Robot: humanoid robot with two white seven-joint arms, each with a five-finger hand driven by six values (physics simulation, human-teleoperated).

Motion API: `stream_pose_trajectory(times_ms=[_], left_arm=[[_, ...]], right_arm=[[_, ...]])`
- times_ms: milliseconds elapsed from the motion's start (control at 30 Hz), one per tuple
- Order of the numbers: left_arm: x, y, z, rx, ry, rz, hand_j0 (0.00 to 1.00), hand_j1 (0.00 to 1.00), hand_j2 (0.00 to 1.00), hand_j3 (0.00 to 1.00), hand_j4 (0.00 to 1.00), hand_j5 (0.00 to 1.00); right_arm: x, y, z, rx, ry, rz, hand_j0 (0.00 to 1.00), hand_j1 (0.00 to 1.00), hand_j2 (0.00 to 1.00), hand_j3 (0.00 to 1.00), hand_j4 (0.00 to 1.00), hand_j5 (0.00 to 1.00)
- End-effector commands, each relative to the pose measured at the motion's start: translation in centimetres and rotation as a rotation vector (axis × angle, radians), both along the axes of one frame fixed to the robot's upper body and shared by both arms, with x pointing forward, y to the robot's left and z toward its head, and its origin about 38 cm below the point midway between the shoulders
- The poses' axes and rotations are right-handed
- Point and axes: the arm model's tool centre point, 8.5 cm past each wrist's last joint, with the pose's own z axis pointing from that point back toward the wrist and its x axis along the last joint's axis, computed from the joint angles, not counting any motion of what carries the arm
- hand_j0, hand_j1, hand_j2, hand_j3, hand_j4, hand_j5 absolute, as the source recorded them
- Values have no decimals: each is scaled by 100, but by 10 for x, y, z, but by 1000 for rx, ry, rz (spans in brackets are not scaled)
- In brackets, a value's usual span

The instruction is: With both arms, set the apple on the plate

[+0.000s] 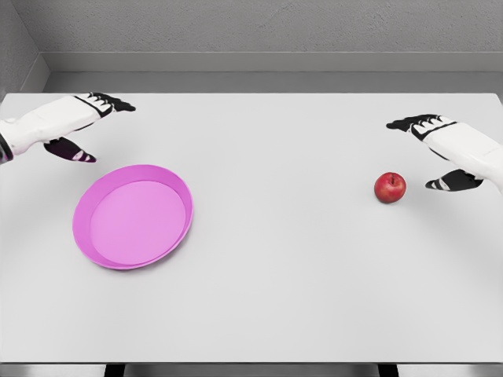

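A red apple [390,188] sits on the white table at the right. A pink plate [93,203] lies at the left, with nothing on it. My right hand [431,153] hovers just right of the apple, fingers spread, thumb low beside the fruit, not touching it. My left hand [93,126] hangs above and behind the plate's far left rim, fingers extended and holding nothing.
The white table [275,275] fills the view, with its front edge near the bottom. A grey wall runs behind the far edge. Apple and plate lie roughly a plate's width and a half apart.
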Motion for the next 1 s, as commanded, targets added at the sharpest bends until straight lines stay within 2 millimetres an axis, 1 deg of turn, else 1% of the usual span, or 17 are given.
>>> stream_pose_trajectory(times_ms=[0, 200, 267, 300, 333, 400, 467, 533, 600, 667, 800, 933, 967], left_arm=[[0, 2, 1, -1, 0, 5, 100, 100, 100, 100, 100, 100], [0, 2, 0, 6, 1, 4, 100, 100, 100, 100, 100, 100], [0, 2, 0, 6, 1, 4, 100, 100, 100, 100, 100, 100], [0, 2, 0, 6, 1, 4, 100, 100, 100, 100, 100, 100], [0, 2, 0, 6, 1, 4, 100, 100, 100, 100, 100, 100], [0, 2, 0, 6, 1, 4, 100, 100, 100, 100, 100, 100], [-1, 3, 1, 7, 1, 5, 100, 100, 100, 100, 100, 100], [-1, 3, 1, 6, 1, 5, 100, 100, 100, 100, 100, 100], [-1, 3, 1, 6, 1, 5, 100, 100, 100, 100, 100, 100], [0, 2, 0, 4, 1, 4, 100, 100, 100, 100, 100, 100], [0, 3, 1, 5, 0, 6, 100, 100, 100, 100, 100, 100], [0, 3, 2, 5, -1, 7, 100, 100, 100, 100, 100, 100], [0, 3, 2, 6, -2, 5, 100, 100, 100, 100, 100, 100]], right_arm=[[0, 0, 0, 1, 0, 2, 100, 100, 100, 100, 100, 100], [2, -3, 0, 7, 2, -20, 100, 100, 100, 100, 100, 100], [1, -2, -4, 8, 12, -19, 100, 100, 100, 100, 100, 100], [1, 2, -8, 5, 21, -10, 100, 100, 100, 100, 100, 100], [2, 2, -8, -3, 20, -21, 100, 100, 100, 100, 100, 100], [7, 3, -14, -21, 37, -76, 100, 100, 100, 100, 100, 100], [18, 29, -25, -85, 163, -30, 100, 100, 100, 100, 100, 100], [19, 33, -35, -123, 241, -33, 100, 100, 100, 100, 100, 100], [16, 31, -42, -168, 325, -22, 100, 100, 100, 100, 100, 100], [21, 25, -39, -188, 350, -35, 100, 100, 100, 100, 100, 100], [30, 20, -29, -217, 393, -76, 100, 100, 100, 100, 100, 100], [39, 23, -30, -201, 398, -84, 100, 100, 100, 100, 100, 100], [43, 30, -30, -201, 395, -72, 100, 100, 100, 100, 100, 100]])
